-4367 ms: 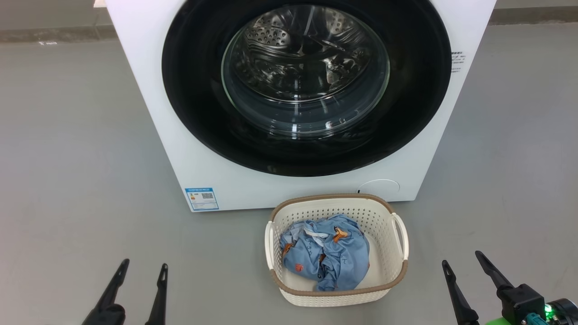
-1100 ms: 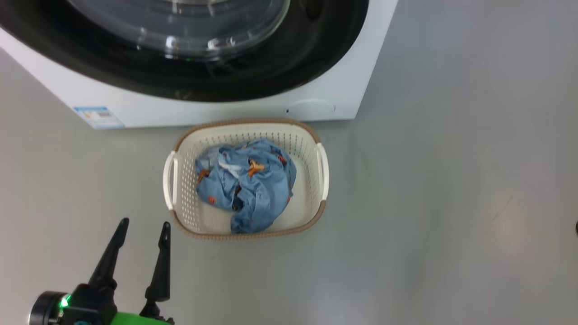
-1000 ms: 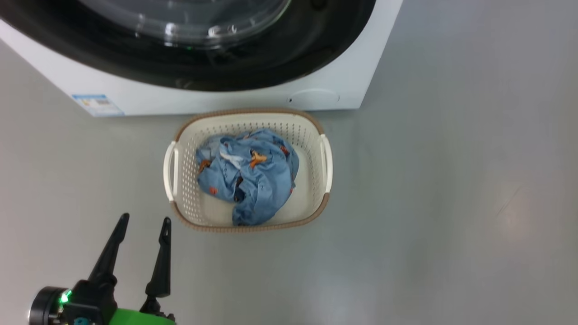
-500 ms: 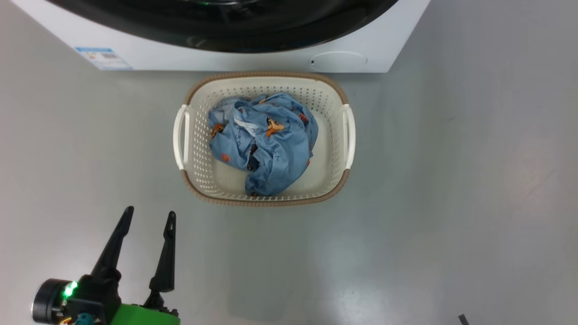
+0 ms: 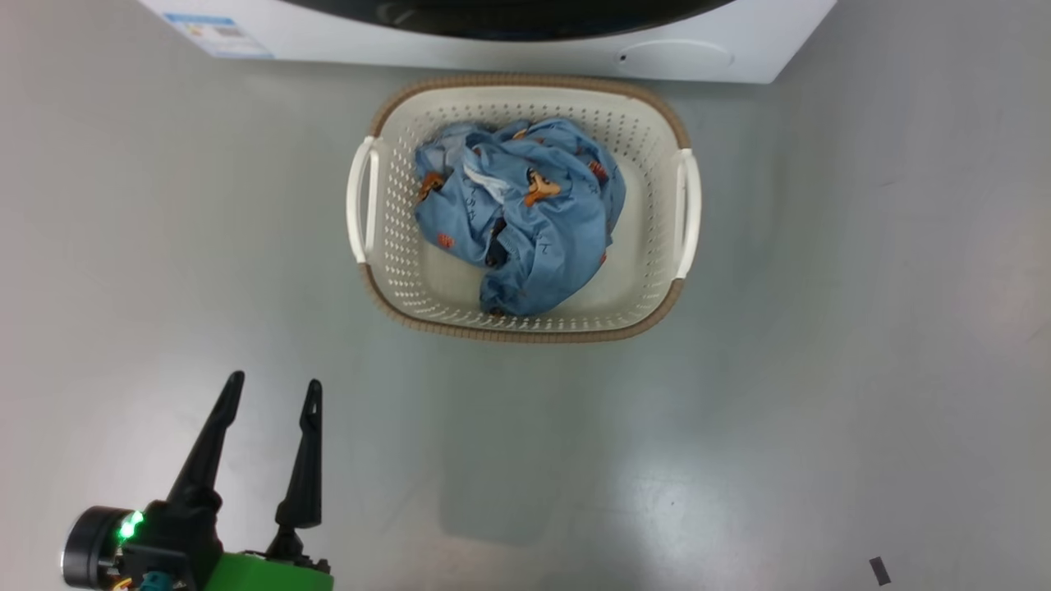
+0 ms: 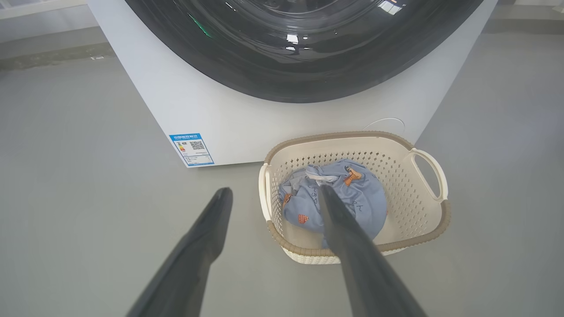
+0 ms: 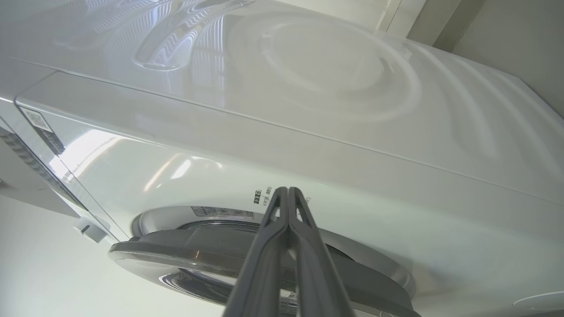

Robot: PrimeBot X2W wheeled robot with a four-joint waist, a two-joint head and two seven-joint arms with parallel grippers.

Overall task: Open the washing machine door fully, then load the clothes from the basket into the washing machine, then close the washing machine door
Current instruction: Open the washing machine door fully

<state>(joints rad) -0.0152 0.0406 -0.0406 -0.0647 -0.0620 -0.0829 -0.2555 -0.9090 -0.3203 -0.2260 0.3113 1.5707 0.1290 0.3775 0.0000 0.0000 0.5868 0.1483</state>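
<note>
The cream basket [image 5: 525,332] with a brown rim stands on the floor against the white washing machine [image 5: 509,49]. The light blue clothes [image 5: 534,213] lie bundled inside it. My left gripper [image 5: 271,392] hangs open and empty at the lower left, short of the basket's near left corner. The left wrist view looks past the left gripper [image 6: 274,190] at the basket [image 6: 352,134], the clothes [image 6: 365,198] and the glossy black washing machine door [image 6: 308,57]. My right gripper [image 7: 287,189] is shut on nothing, tips close to the white washing machine [image 7: 308,110] by the door's grey edge [image 7: 198,246].
Grey floor spreads out on all sides of the basket. A blue label [image 6: 191,149] sits low on the machine's front left. A small dark mark [image 5: 878,570] lies on the floor at the lower right.
The head camera has tilted down, so the machine has slid up towards the top edge of the picture. The left gripper stays open but has moved lower. The right gripper has left the head view.
</note>
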